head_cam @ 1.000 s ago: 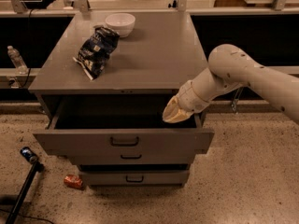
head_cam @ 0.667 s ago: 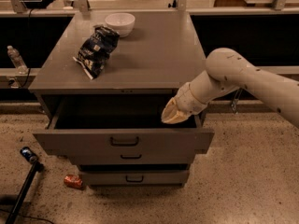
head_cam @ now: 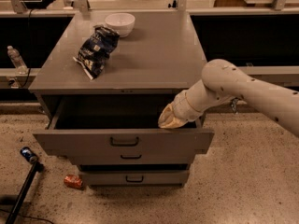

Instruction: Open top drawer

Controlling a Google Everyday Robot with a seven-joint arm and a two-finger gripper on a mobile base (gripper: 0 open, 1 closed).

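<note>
One tan-tipped tool [head_cam: 171, 119] hangs over the right end of the top drawer [head_cam: 79, 143], which stands pulled out below and left of it. Up-left of the tool, a chip bag [head_cam: 96, 50] lies on the table [head_cam: 159, 55]. The tool is shut.

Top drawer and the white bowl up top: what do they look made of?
Top drawer: likely painted sheet metal, matte grey, thin flat front, dark bracket handle. Bowl: probably ceramic or plastic, smooth white, faint sheen; can't tell which. Gripper sits at the drawer's front right edge.
</note>
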